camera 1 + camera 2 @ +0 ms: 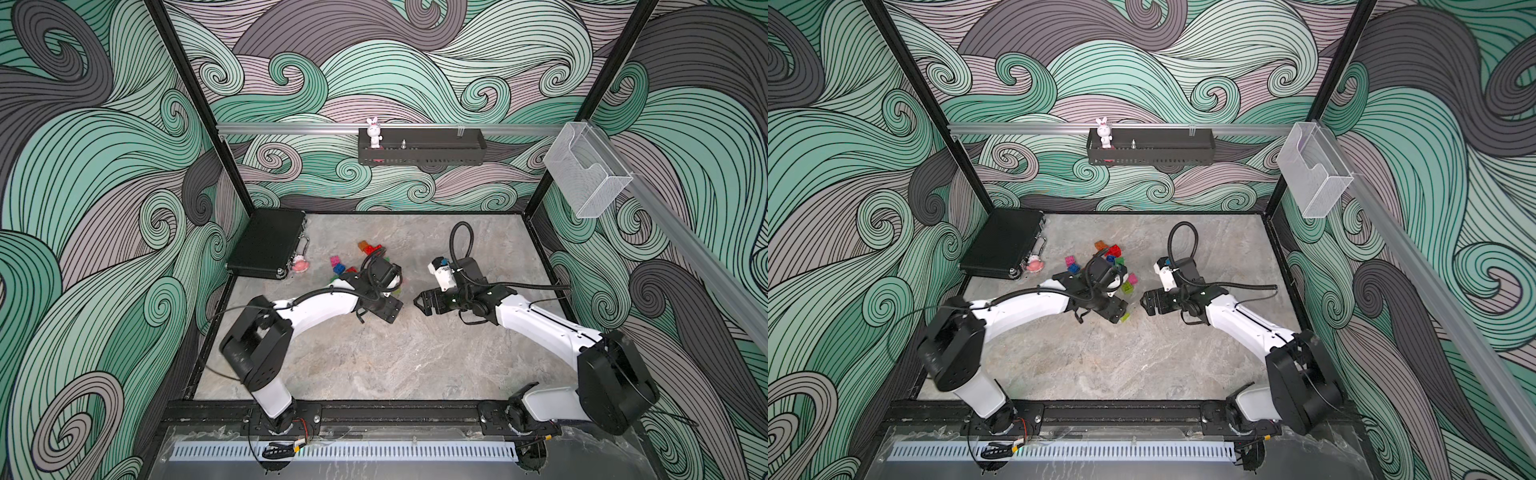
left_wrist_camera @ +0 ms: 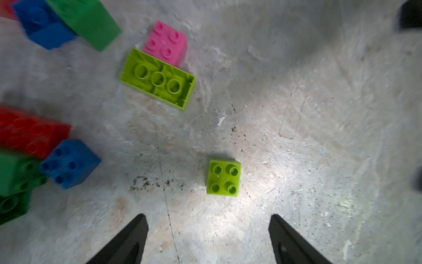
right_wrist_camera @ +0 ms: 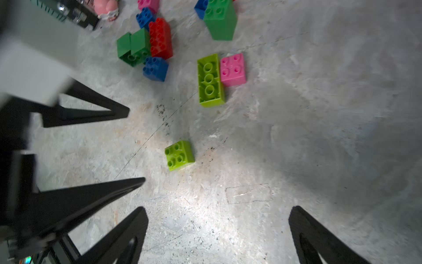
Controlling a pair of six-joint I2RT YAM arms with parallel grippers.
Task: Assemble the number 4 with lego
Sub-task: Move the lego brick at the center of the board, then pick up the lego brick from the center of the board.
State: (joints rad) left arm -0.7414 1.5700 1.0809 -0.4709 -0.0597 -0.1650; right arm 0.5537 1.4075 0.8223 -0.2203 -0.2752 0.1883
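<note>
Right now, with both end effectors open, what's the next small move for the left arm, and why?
Probably swing the left end effector to the pink brick and close on it. That end effector is open and empty; the small lime brick sits alone, studs up, and the pink one is studs up too, unlike the overturned long lime brick beside it.

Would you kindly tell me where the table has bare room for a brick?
Bare: the table between the left arm, right arm and front rail, and in the far right corner. Crowded: the brick pile beside the black case.
</note>
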